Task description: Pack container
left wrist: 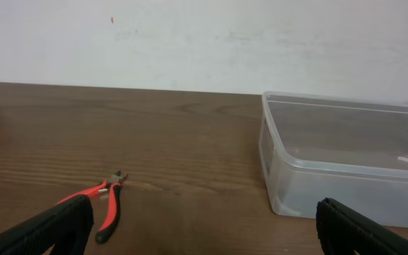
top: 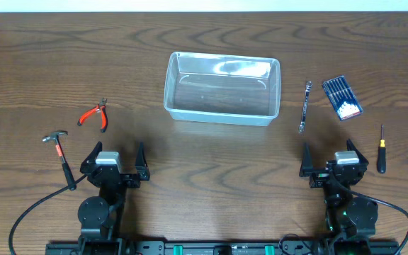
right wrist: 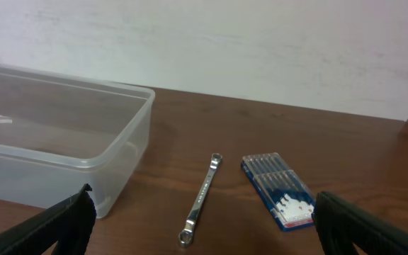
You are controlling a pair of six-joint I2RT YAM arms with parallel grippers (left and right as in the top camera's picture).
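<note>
The clear plastic container (top: 222,88) sits empty at the middle back of the table; its corner shows in the left wrist view (left wrist: 346,159) and in the right wrist view (right wrist: 55,142). Left of it lie red-handled pliers (top: 94,115) (left wrist: 105,202) and a hammer (top: 61,157). To its right lie a steel wrench (top: 304,106) (right wrist: 200,198), a blue case of small bits (top: 343,98) (right wrist: 278,191) and a black screwdriver (top: 381,150). My left gripper (top: 114,157) (left wrist: 204,234) is open near the front left, holding nothing. My right gripper (top: 334,157) (right wrist: 204,230) is open at the front right, also holding nothing.
The brown wooden table (top: 211,170) runs to a white wall behind it (left wrist: 204,42). Black cables (top: 34,209) curve from both grippers out to the sides and down to the front edge.
</note>
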